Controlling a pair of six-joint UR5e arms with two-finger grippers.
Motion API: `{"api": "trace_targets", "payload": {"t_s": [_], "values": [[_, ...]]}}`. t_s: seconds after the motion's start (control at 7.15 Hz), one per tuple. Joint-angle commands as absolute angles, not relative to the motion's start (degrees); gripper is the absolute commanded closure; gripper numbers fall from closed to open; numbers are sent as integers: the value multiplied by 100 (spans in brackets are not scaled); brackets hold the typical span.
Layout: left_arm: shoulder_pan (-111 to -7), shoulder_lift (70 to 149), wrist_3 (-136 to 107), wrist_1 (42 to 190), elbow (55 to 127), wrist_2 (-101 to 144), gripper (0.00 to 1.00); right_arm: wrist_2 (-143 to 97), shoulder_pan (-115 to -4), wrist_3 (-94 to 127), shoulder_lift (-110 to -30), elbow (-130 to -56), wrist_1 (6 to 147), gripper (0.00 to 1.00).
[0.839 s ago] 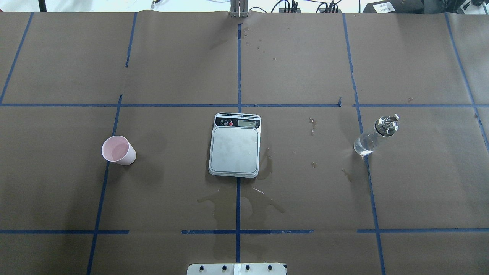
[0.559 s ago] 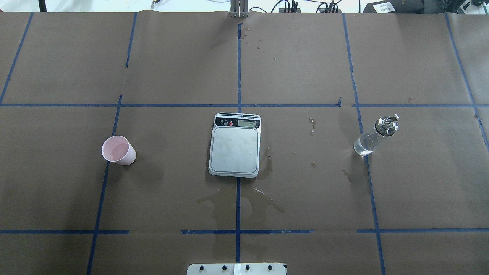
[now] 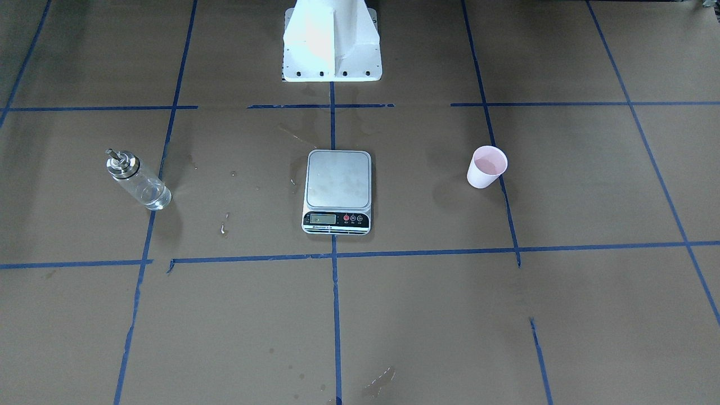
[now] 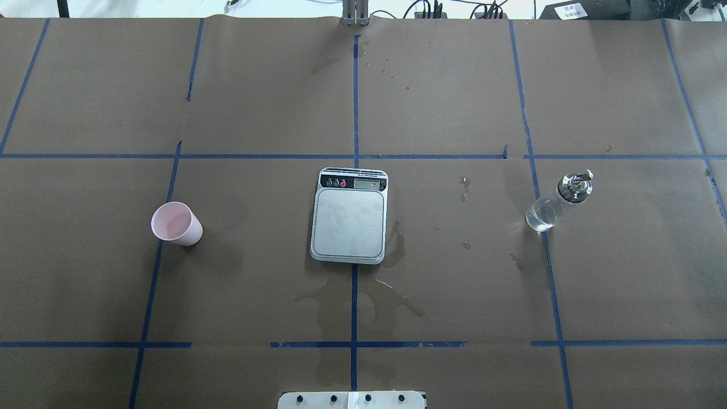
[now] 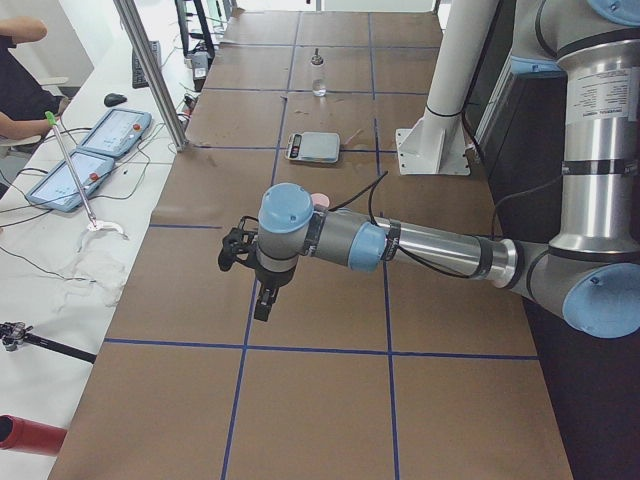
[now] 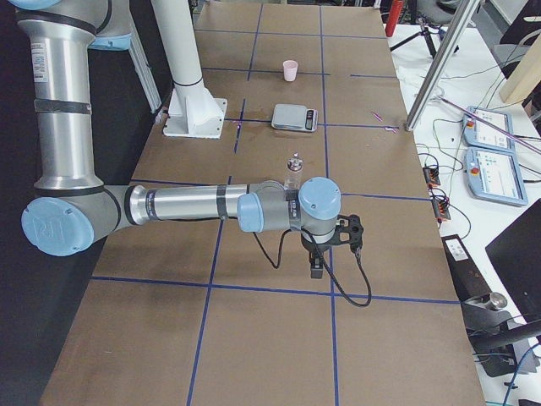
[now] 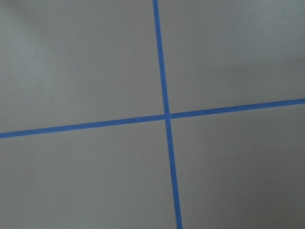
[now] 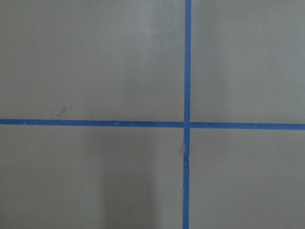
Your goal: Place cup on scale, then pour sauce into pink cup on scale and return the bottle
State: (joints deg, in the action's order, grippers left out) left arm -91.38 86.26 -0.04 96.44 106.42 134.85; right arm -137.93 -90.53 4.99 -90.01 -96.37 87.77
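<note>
Cup [image 4: 176,224]: upright, well apart from the scale [image 4: 350,216], on its left-arm side.
Nearer: left end effector [image 5: 262,300], beyond the cup from the scale.
Opening: cannot tell.

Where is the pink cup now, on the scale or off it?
Off. The cup stands upright on the table, well apart from the scale, whose platform is bare.

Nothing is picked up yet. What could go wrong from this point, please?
The cup looks light and may already hold liquid, so a hard or tilted grasp could spill it. The scale platform looks dry, with wet stains beside it; the cup might slide there. The bottle is tall and narrow and could tip if bumped.
</note>
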Motion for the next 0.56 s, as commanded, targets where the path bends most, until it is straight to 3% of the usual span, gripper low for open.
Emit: {"api": "trace_targets", "payload": {"t_s": [0.0, 0.42], "values": [[-8713, 8701, -122, 9791, 11170, 13771, 0, -13799, -9044, 501, -8983, -9861, 8763, 0], [-7127, 8842, -3203, 10489, 11477, 14186, 0, -13807, -9009, 509, -8982, -9844, 8763, 0]]}}
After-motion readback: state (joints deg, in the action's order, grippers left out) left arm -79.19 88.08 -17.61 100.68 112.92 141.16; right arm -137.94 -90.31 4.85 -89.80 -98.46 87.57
